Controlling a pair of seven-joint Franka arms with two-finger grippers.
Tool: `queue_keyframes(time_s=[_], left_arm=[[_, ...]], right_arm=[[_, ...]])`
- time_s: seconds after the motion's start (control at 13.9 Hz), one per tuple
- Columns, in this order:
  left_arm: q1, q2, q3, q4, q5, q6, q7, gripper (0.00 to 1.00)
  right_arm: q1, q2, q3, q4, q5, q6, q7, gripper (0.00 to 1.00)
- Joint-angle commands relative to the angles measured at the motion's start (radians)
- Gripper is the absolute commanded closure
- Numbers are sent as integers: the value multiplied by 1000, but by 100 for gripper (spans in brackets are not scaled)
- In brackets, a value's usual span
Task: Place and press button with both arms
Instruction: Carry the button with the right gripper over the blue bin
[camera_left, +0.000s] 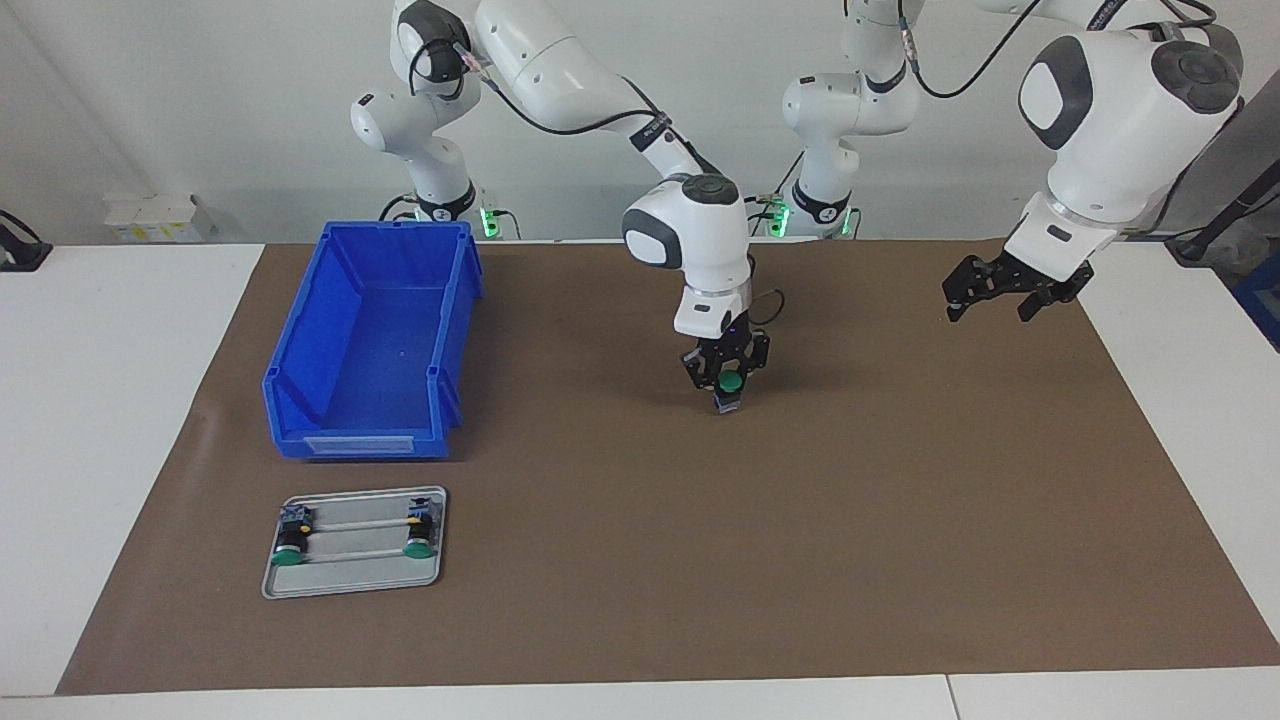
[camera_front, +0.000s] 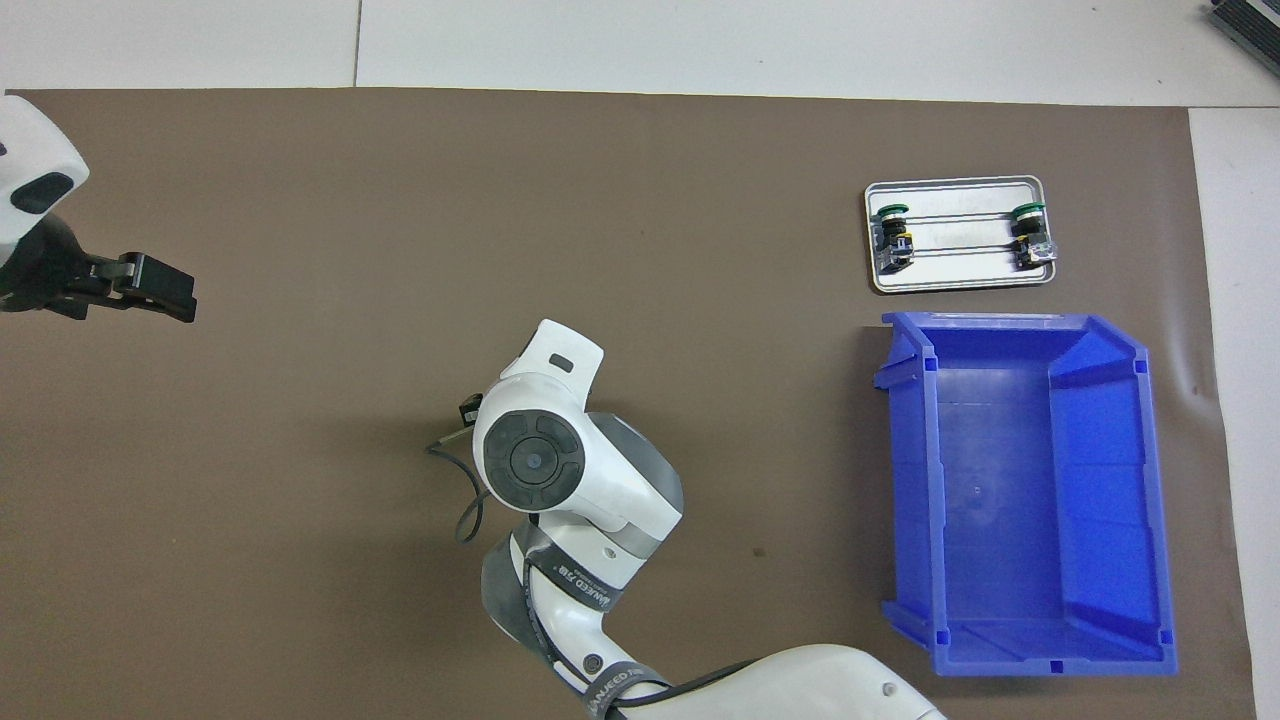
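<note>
We see the right gripper (camera_left: 727, 380) clamped on the button (camera_left: 731, 384) at mid-mat, the left gripper (camera_left: 1000, 296) waiting with fingers apart; a loose grip could topple it when pressed.

place: robot lab | signs: two white arms (camera_left: 690, 240), brown mat (camera_left: 800, 520) (white table), blue bin (camera_left: 375, 340)

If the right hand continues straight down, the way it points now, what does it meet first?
Probably the brown mat. The right hand, shut on the button, points straight down over the mat's middle, with nothing else under it. Whether the button's base already touches the mat is unclear.
</note>
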Motion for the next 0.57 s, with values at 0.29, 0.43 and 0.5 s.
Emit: queue_keyframes(time_s=[0.29,0.43,0.5], left_arm=[[8,-31,-7,-40,15,23,-11,0],[7,-31,-7,-40,15,23,-11,0],[8,-31,-7,-40,15,23,-11,0]], right_arm=[[-235,-259,-11,-52,-13,-220,-87,100],[-344,-346,-9,-125,-11,-225,-205,100],[-404,-400,-8,-176,-2,-228,-274,100]])
